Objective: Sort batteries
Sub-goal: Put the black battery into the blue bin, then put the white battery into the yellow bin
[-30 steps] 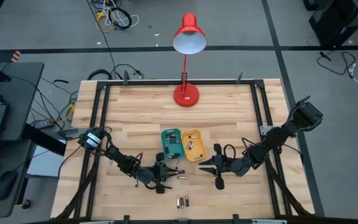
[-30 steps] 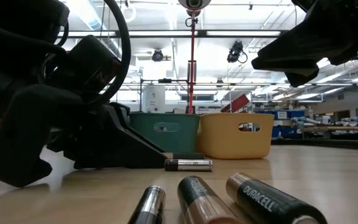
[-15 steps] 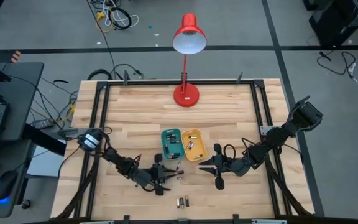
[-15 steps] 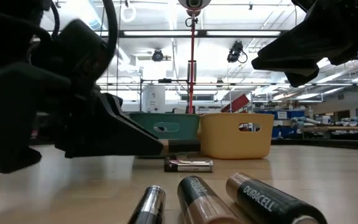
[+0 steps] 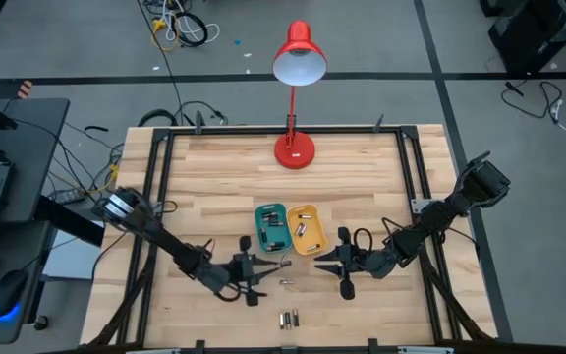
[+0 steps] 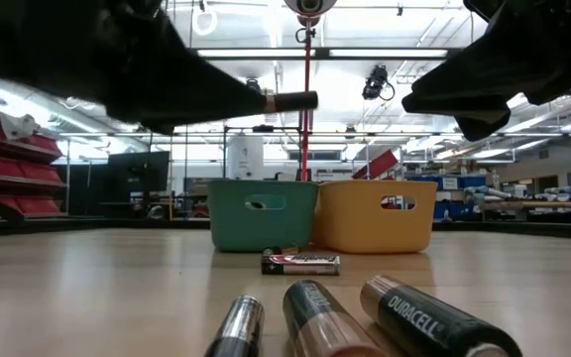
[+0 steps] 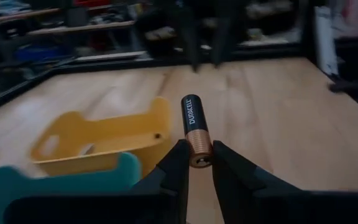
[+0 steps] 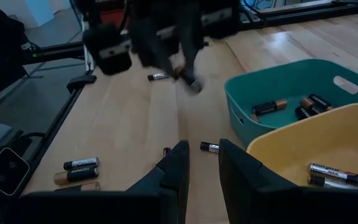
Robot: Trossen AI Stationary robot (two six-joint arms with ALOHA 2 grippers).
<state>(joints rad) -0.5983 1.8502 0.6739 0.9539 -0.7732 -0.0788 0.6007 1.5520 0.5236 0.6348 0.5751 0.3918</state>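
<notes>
A: Which battery is being handled?

B: The left pincer (image 7: 196, 163) is clamping one battery (image 7: 193, 127) by its copper end; the black body is reading "DURACELL". In the level view this held battery is hanging in the air above the teal tray (image 6: 264, 211).

A: And the other batteries?

B: One small battery (image 6: 300, 263) is lying flat on the surface (image 5: 224, 177) just in front of the two trays. Three more are lying side by side at the near edge (image 6: 310, 320), and the rightmost of them, a black one (image 6: 434, 320), is also showing "DURACELL". Several are sitting inside the teal tray, and a few inside the yellow tray (image 5: 305, 228) touching it on the right.

A: What is the right arm doing?

B: The right pincer (image 5: 341, 270) is waiting raised, to the right of the yellow tray, its fingers close together and gripping nothing.

A: Anything else around?

B: A red desk lamp (image 5: 295, 96) is standing at the far side of the surface.
</notes>
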